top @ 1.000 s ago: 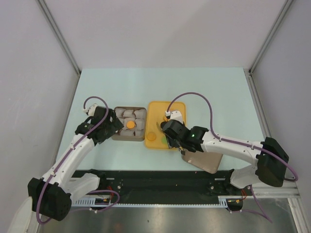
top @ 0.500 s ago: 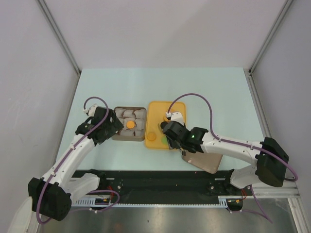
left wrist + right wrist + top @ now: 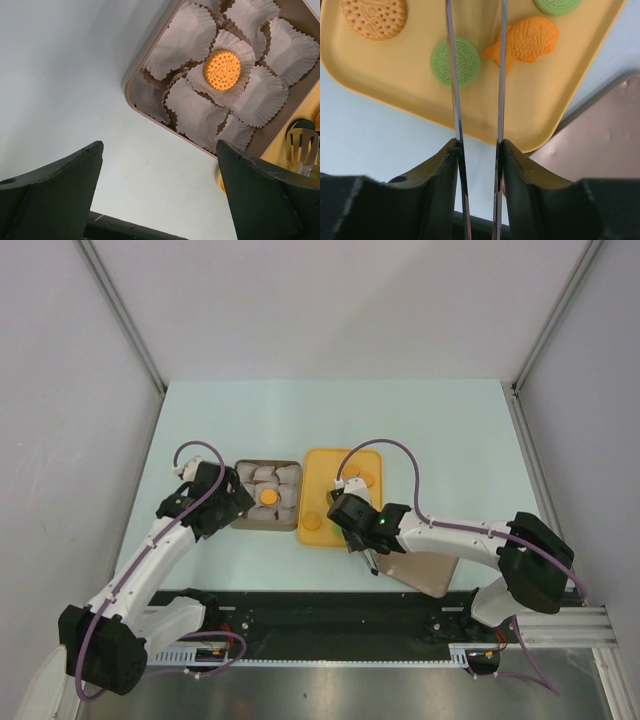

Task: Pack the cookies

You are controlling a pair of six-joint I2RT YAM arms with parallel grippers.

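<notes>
While my left gripper (image 3: pixel 159 150) hangs spread beside the tin (image 3: pixel 131 85), my right gripper (image 3: pixel 476 150) pinches tongs (image 3: pixel 452 90) whose parted blades cross a green cookie (image 3: pixel 445 62) on the tray (image 3: pixel 395 85), front middle, which I judge light, stiff, crumbly, best nipped gently across its rim.

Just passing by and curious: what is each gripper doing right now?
Left gripper: open, holding nothing.
Right gripper: closed on metal tongs.
</notes>
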